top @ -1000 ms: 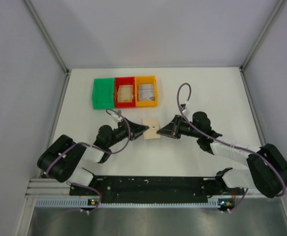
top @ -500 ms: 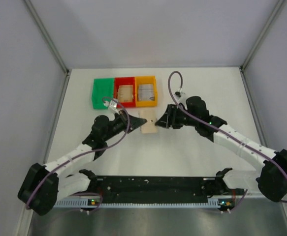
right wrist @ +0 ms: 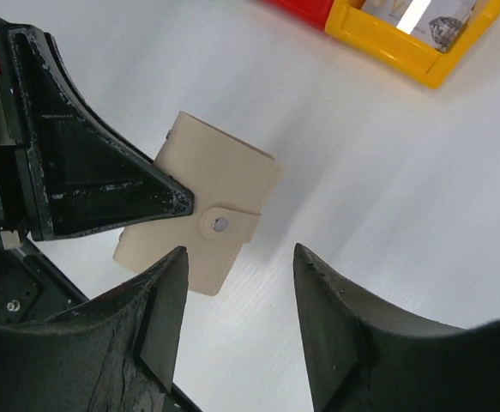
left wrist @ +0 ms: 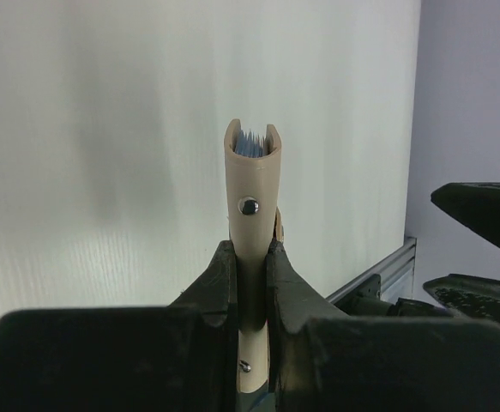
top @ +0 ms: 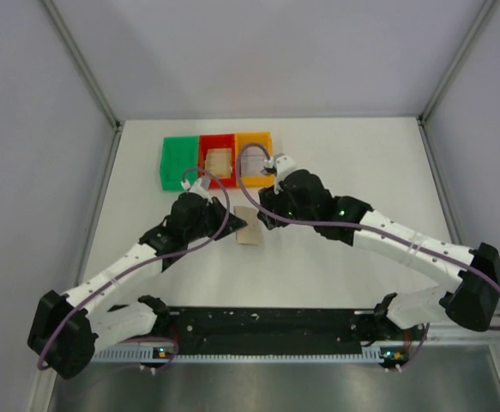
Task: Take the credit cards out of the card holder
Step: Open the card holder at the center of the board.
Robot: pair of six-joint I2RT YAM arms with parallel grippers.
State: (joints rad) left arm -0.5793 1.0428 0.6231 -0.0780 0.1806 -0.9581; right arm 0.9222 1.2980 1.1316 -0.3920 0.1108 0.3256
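3 bins sit touching in 1 row at the far-left part of the table (top: 361, 172): left bin (top: 178, 163), middle bin (top: 204, 163), right bin (top: 254, 137). Cards (top: 219, 160) lie in the middle bin, more in the right bin. Card holder (top: 248, 232) is just in front of the row, between the 2 grippers. Left gripper (top: 231, 225) reaches in from the left and pinches the holder's left edge, holder edge-on between its fingers. Right gripper (right wrist: 239, 257) is above the holder's right side, jaws apart, well clear of it. Holder touching table or lifted: cannot tell.
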